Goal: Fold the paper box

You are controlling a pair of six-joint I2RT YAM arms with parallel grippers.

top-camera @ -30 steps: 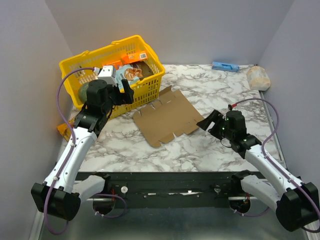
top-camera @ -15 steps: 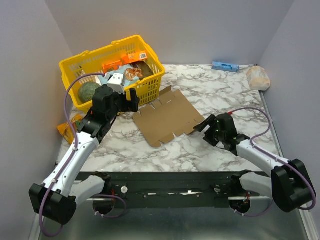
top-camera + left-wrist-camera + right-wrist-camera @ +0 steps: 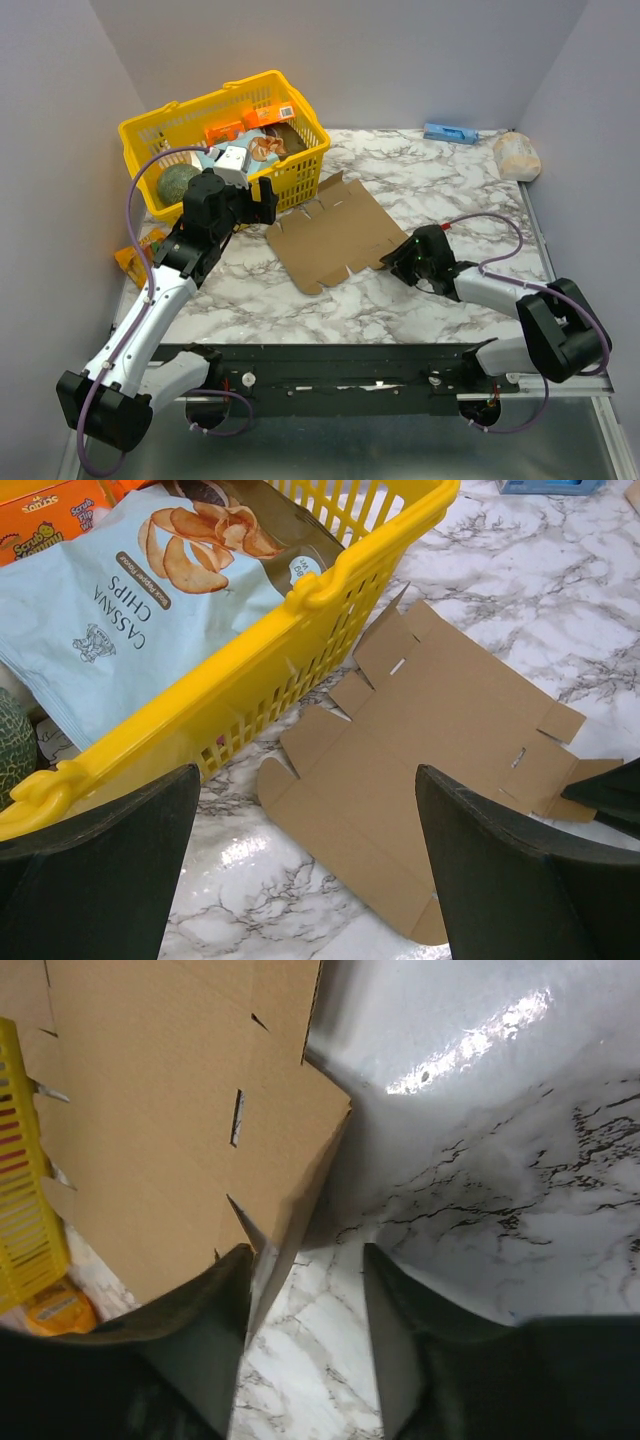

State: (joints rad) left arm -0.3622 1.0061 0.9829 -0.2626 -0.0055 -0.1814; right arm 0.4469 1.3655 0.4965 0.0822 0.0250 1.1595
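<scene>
Over the last second the right arm has dropped low over the desk [image 3: 450, 200] and reached toward the middle of the frame. The right fingers [image 3: 205, 1360] now sit at the right-hand edge of the paper box [image 3: 335, 235]. They have narrowed but stand apart, straddling a corner flap that looks slightly lifted, with marble showing between them. The left arm has swung off the yellow basket [image 3: 295, 175] to its lower right corner and has barely moved in the last half second. The left fingers [image 3: 100, 870] are spread wide and touch nothing. The paper box lies where it did, a flat notched brown sheet in mid-frame, its upper flaps just beside the basket.

The desk is white marble pattern with grey veins. At the upper right lie a small blue box [image 3: 449, 132] and a pale wrapped bundle [image 3: 517, 155]. An orange packet [image 3: 130, 258] lies lower left of the basket, which holds a cassava chips bag [image 3: 150, 590] and a green melon [image 3: 178, 180]. Plain pale grey walls [image 3: 350, 60] close three sides.
</scene>
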